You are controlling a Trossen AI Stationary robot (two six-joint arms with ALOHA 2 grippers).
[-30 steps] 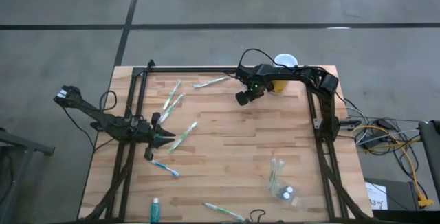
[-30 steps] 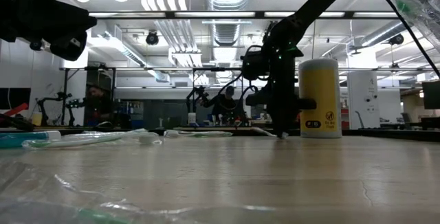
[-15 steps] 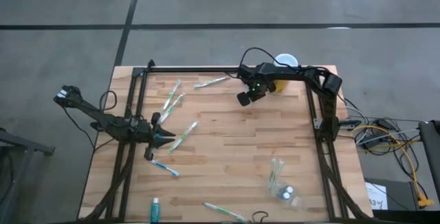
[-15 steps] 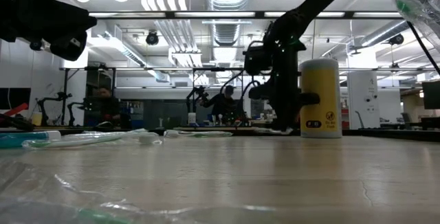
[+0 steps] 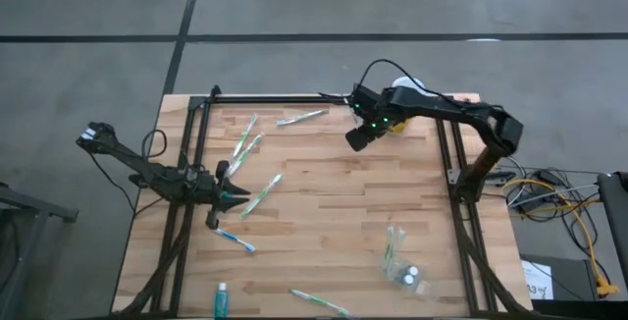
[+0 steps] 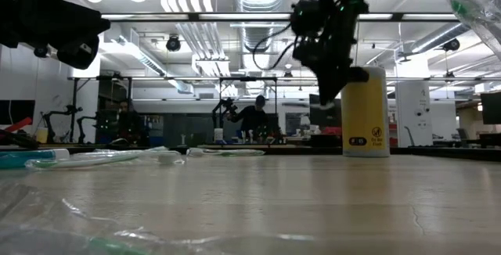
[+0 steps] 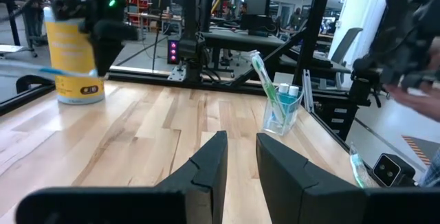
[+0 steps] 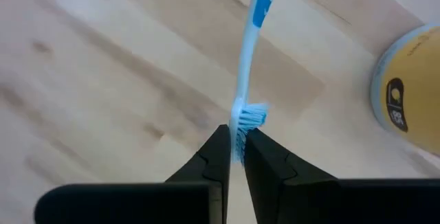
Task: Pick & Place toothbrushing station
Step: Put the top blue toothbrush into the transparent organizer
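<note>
My right gripper [image 5: 357, 140] hangs above the table's far side beside the yellow cylinder [image 5: 400, 116], shut on a white-blue toothbrush [image 8: 247, 59]. The clear cup [image 7: 282, 108] stands upright near the table's right front; a green toothbrush and teal tubes stick out of it. Several more toothbrushes lie flat on the wood, among them one at the far middle [image 5: 301, 117] and one beside my left gripper [image 5: 262, 194]. My left gripper [image 5: 234, 197] waits at the table's left, level and open, nothing between its fingers [image 7: 213, 159]. My right gripper pinches the toothbrush at its head end, right by the blue bristles [image 8: 249, 116], between its two fingers. The fingers point steeply down from above. The handle [image 8: 261, 4] runs on away from the fingertips, and the brush is lifted clear of the table.
A teal tube [image 5: 222, 300] and a toothbrush [image 5: 319, 302] lie at the near edge, a blue one [image 5: 235, 239] near the left gripper. A black frame [image 5: 294, 99] borders the table's far and side edges. Bare wood fills the middle [image 5: 334, 202].
My right gripper has risen from the tabletop beside the yellow cylinder, drifting slightly toward the table's right edge, and has tipped a little. The white-blue toothbrush has come up with it and now hangs clear of the wood.
</note>
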